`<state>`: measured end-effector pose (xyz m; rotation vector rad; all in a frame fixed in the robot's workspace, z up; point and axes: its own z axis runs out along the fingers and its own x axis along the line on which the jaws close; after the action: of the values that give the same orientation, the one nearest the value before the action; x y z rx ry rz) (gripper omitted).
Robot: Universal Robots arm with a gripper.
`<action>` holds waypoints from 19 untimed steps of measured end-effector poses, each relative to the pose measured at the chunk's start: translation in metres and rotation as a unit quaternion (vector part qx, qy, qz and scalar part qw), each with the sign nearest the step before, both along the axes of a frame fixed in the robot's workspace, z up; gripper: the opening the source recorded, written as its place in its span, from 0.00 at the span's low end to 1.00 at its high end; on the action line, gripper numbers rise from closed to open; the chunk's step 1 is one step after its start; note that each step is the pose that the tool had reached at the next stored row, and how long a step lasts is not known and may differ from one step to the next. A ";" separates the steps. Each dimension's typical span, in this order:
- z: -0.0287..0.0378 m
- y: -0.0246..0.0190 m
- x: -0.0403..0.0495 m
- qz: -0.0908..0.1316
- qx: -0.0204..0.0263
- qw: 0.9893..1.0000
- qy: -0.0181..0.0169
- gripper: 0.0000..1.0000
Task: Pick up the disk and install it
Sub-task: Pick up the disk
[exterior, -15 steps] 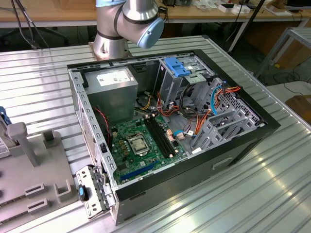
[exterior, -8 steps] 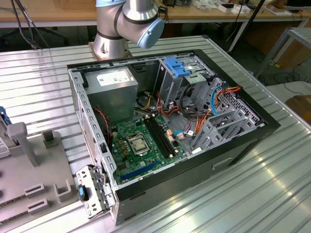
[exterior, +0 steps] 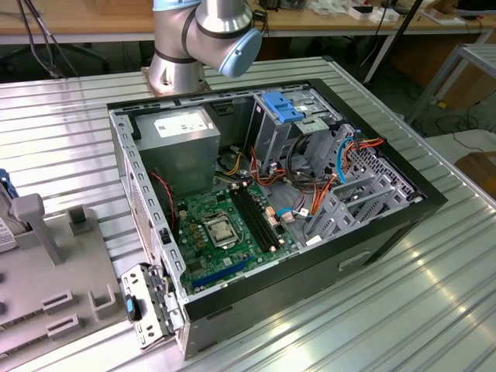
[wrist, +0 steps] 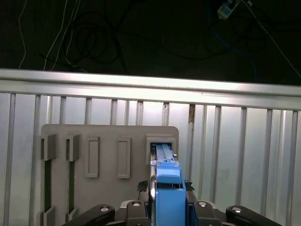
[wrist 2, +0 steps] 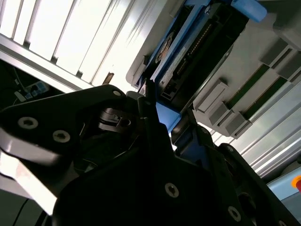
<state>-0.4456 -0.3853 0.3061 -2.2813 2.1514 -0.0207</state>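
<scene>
At 9 o'clock of the case (exterior: pixel 310 291) in the exterior view, a grey holder (exterior: pixel 46 287) lies flat on the bench (exterior: pixel 434 302). Its raised slots look made to stand parts on edge, so that a narrow side is offered upward for a grasp. The case lies on its side with the lid off, board (exterior: pixel 225 225) and cage (exterior: pixel 283 116) exposed. Judged: laid so for access from above.

Position: the disk (wrist: pixel 165 172) stands on edge in one holder slot, in the first wrist view. It is not lifted; its far end sits inside the slot's frame.

Grasp: the gripper (wrist: pixel 168 202) is closed across the disk's thin dimension, jaws flat against both sides of the blue rail. No gap is visible in either wrist view. Judged: a grip across the thickness suits an upright slab whose broad faces are walled in by the slot.

Look of the disk: a thin rectangular slab, seen edge-on. A bright blue plastic rail runs along the near edge, with a pale grey metal strip beyond. The second wrist view shows a dark face between blue rails, with a row of small contacts along it.
</scene>
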 end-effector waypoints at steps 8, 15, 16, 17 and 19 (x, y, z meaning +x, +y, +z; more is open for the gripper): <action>-0.0002 0.0000 0.0000 -0.032 0.000 0.999 0.000 0.37; -0.0002 0.0000 0.0000 -0.032 0.000 0.999 0.000 0.37; -0.0002 0.0000 0.0000 -0.032 0.000 0.999 0.000 0.37; -0.0002 0.0000 0.0000 -0.030 0.000 1.000 0.000 0.37; -0.0002 0.0000 0.0000 -0.026 0.000 1.000 0.000 0.37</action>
<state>-0.4456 -0.3853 0.3059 -2.2239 2.2113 -0.0211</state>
